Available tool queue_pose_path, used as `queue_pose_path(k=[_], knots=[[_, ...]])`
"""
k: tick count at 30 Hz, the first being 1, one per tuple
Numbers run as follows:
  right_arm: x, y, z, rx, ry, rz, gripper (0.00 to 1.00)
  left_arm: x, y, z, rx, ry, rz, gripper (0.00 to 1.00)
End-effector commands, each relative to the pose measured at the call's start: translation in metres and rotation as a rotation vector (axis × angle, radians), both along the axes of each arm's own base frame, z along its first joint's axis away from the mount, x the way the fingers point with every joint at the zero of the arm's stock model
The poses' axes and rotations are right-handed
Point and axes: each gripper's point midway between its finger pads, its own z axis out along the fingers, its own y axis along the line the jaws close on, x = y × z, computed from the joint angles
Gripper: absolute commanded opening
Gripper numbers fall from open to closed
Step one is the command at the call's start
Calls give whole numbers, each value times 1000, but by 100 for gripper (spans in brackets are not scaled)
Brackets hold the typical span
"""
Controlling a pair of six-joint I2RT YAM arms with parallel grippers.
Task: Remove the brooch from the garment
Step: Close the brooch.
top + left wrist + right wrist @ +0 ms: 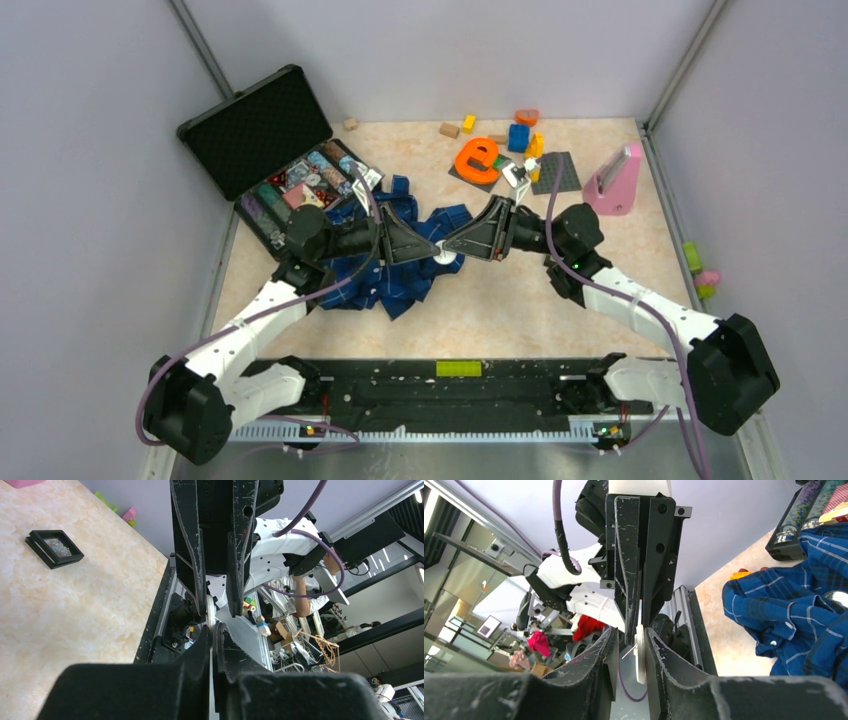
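The brooch (443, 256) is a small pale disc held in the air over the right part of the garment (400, 285), a dark blue plaid shirt crumpled on the table. My left gripper (432, 250) reaches in from the left and is shut on the disc's edge. My right gripper (452, 250) meets it from the right. In the right wrist view the brooch (640, 655) stands edge-on between my right gripper's (631, 635) jaws. It rests against one finger, a gap separates it from the other, and its pin sticks out into that gap. The shirt (784, 615) lies off to the right.
An open black case (290, 170) of small items stands at the back left, next to the shirt. Toy blocks (518, 137), an orange piece (477, 158), a grey mat (555, 172) and a pink stand (615, 180) sit at the back right. A black framed square (54, 547) lies on the table.
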Motion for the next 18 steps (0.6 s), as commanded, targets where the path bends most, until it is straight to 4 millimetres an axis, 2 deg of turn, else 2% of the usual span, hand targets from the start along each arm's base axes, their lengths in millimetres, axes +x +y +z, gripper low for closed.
queue_pose_path(k=[1,18], knots=[[-7,-2,15,29,-60,4,27,-2,1,14,-44,-48,11,0],[-5,6,-1,-52,-89,-17,13,-1,1,23,-99,-4,11,0]])
